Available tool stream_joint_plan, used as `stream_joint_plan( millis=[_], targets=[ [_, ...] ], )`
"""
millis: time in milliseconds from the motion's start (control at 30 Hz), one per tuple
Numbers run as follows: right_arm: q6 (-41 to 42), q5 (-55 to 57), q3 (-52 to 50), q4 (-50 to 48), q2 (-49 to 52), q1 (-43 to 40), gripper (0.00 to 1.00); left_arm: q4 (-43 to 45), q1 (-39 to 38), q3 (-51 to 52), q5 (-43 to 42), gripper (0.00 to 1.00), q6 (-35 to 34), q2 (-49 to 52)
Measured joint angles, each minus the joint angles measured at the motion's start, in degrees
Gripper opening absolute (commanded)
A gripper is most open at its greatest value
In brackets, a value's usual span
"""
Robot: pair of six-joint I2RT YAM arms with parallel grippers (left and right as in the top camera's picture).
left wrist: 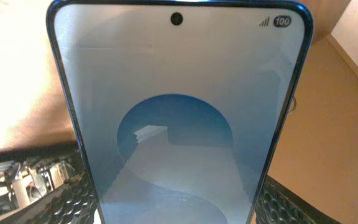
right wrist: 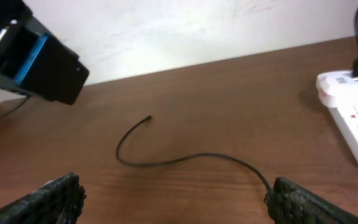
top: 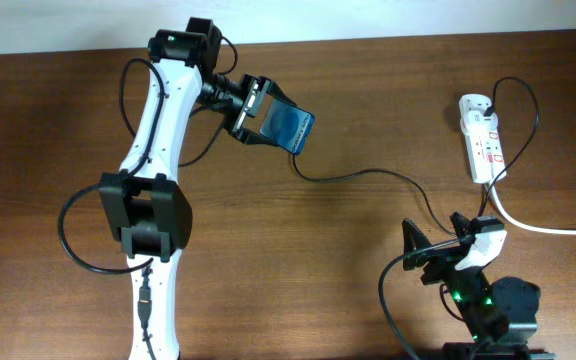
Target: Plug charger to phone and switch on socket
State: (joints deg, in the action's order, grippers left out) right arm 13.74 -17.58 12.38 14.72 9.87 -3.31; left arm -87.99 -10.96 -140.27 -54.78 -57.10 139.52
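Observation:
My left gripper [top: 255, 108] is shut on the phone [top: 288, 126] and holds it tilted above the far left-centre of the table. The phone's blue screen fills the left wrist view [left wrist: 176, 112], clamped between the fingers [left wrist: 176, 208]. The charger, a thin black cable [top: 368, 173], runs from the socket [top: 483, 140] across the table. Its free tip [top: 294, 160] lies on the wood just below the phone, apart from it. In the right wrist view the tip [right wrist: 149, 117] lies loose and the phone [right wrist: 48, 62] is at upper left. My right gripper [top: 438, 238] is open and empty over the cable [right wrist: 191, 157].
The socket [right wrist: 353, 118] lies at the far right with a black plug in its far end. Its thick white cord [top: 548, 228] runs off the right edge. The wooden table [top: 298, 270] ends at a pale wall at the back.

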Motion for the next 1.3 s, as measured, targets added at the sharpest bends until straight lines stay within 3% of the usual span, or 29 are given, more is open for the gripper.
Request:
stream_joint_plan(
  millis=[333,467,567,733,833,967,1067,1167,1300],
  targets=[
    [0.8,-21.0,21.8,0.5,35.3,0.0,0.98,1.0,-1.5,0.0,10.4,0.00,-1.0,0.0],
    [1.1,-24.2,28.2,10.6,40.8,0.0,0.98,1.0,-1.5,0.0,10.7,0.00,-1.0,0.0],
    [1.0,-24.9,40.7,20.9,46.3,0.0,0.98,1.0,-1.5,0.0,10.7,0.00,-1.3,0.0],
    [1.1,-25.0,41.4,20.6,49.9,0.0,0.98,0.3,-1.5,0.0,10.7,0.00,-2.6,0.0],
    [3.4,-25.0,41.4,20.2,52.2,0.0,0.90,0.2,-1.5,0.0,10.7,0.00,-2.8,0.0],
    [11.7,-24.0,41.5,15.8,56.3,1.3,0.87,0.4,-3.9,0.0,18.3,0.00,-6.1,0.0],
    [18.5,-18.2,41.6,10.9,61.3,9.1,0.83,0.8,-6.7,0.0,23.6,0.00,-9.1,0.0],
    [25.8,-12.0,41.6,6.6,65.5,16.2,0.80,1.0,-7.7,0.0,25.5,0.00,-11.0,0.0],
    [31.3,-8.6,41.6,3.6,67.5,17.8,0.77,0.9,-7.8,0.0,26.1,0.00,-11.8,0.0]
  ],
)
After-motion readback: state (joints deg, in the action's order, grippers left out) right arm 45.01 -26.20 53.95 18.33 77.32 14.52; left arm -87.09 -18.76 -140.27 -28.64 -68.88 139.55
